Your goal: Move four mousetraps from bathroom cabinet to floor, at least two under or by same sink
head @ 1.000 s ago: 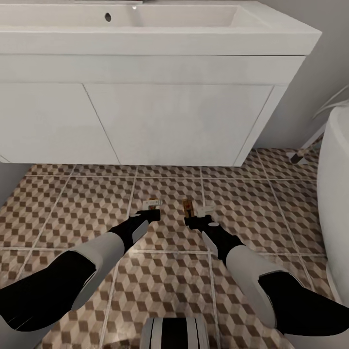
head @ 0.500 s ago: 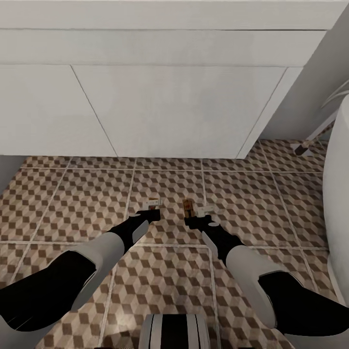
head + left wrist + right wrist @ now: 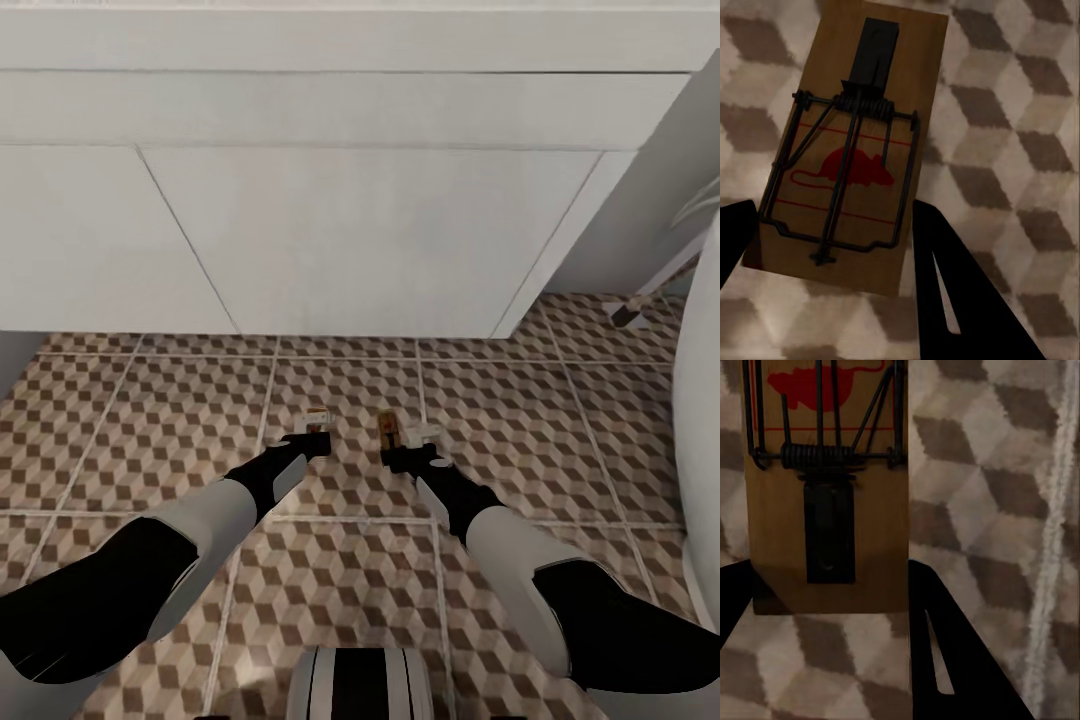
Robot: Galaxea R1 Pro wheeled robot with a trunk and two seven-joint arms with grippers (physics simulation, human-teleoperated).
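Two arms reaching low over the cube-patterned bathroom floor (image 3: 150, 420), left gripper (image 3: 312, 432) pinching one mousetrap (image 3: 851, 142) between its fingers, right gripper (image 3: 400, 440) likewise clamped on a second mousetrap (image 3: 829, 487), white bathroom sink (image 3: 330, 230) fronts beyond, both traps just before it.

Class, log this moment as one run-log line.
left gripper: holds mousetrap | right gripper: holds second mousetrap | above floor, before sink

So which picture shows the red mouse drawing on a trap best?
The left wrist view: the whole red mouse shows on the left trap. The right wrist view shows part of one on the right trap. In the head view both traps are too small.
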